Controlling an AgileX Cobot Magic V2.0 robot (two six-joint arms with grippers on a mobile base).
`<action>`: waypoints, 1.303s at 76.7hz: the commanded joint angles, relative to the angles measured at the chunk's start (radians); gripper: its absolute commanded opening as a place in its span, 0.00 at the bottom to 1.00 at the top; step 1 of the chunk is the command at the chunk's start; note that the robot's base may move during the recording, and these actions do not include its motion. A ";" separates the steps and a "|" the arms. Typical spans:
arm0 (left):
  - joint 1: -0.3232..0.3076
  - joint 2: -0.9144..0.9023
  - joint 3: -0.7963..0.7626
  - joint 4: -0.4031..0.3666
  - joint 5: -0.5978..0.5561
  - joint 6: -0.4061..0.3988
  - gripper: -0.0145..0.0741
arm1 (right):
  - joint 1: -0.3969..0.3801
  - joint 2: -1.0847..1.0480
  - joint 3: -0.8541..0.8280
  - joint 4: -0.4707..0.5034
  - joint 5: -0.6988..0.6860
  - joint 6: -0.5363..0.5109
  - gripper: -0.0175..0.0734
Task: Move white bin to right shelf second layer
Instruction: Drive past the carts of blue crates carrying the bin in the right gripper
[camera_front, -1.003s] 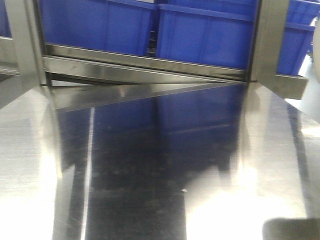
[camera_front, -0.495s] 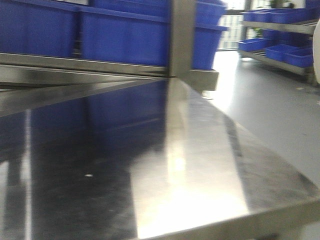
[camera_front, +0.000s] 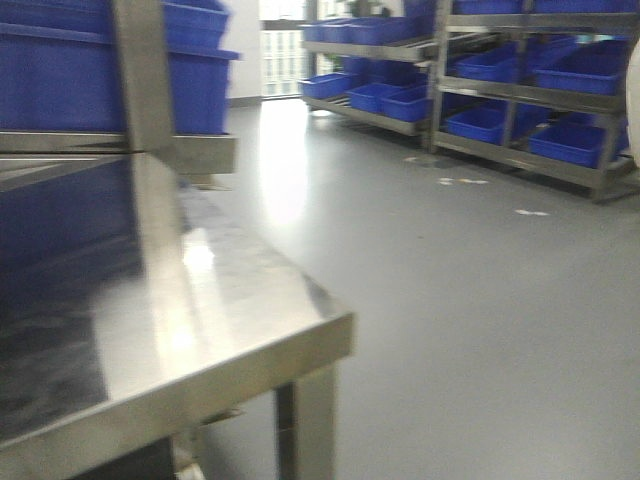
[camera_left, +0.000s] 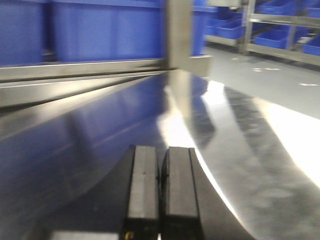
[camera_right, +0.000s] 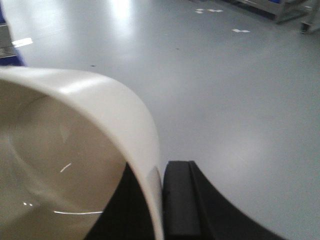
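- Right pincer (camera_right: 154, 202) is pinching the rim of the white bin (camera_right: 100, 115). One black finger sits inside the wall and the other outside, with the wall between them.
- The bin's hollow lies to the left of that pincer. It looks empty and hangs off the grip, clear of any surface.
- Only grey floor (camera_right: 225, 100) shows beyond and below the right pincer, with no table or shelf under the bin.
- Left pincer (camera_left: 160, 190) has its pads pressed together with nothing between them. It hovers low over the steel tabletop (camera_left: 240, 150).
- Blue crates (camera_left: 100, 30) sit on the level ahead of and above the left pincer.
- The front view shows the table corner (camera_front: 320, 335) near, open floor, and steel racks (camera_front: 520, 150) with more blue crates well apart across the room.
- The right shelf second layer can be picked out. Roller tracks are too small and blurred to tell.
- Progress, as a judgement: pickup is done and the bin is in transit.
- Left to do: reach the rack, line up with the second level, set the bin down, then let go.
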 joint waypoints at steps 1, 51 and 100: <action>-0.001 -0.016 0.037 0.000 -0.086 -0.005 0.26 | 0.001 0.001 -0.032 -0.003 -0.103 0.003 0.25; -0.001 -0.016 0.037 0.000 -0.086 -0.005 0.26 | 0.001 0.001 -0.032 -0.003 -0.103 0.003 0.25; -0.001 -0.016 0.037 0.000 -0.086 -0.005 0.26 | 0.001 0.001 -0.032 -0.003 -0.103 0.003 0.25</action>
